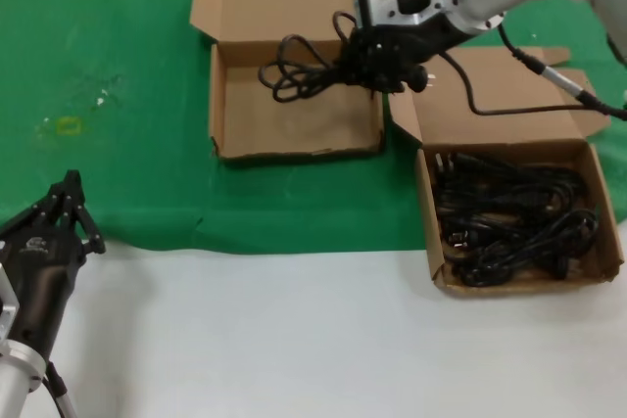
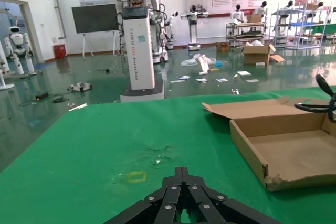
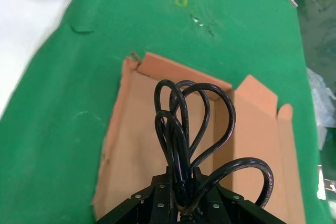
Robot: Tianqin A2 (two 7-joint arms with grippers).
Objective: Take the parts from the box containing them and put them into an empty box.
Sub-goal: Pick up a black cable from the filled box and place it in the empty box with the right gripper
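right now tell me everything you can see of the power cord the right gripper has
The power cord is a thin black cable bundled into several loops, glossy and rubbery in look, with a moulded plug poking out beside the right gripper. The gripper is shut on the bundle's middle, over the right end of the empty box. The loops fan out leftward over the tray; whether they touch its floor is unclear.

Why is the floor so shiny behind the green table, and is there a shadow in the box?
Left wrist view: the hall floor mirrors the ceiling lights, so it glares. Head view: the power cord in the right gripper casts a soft shadow inside the empty box.
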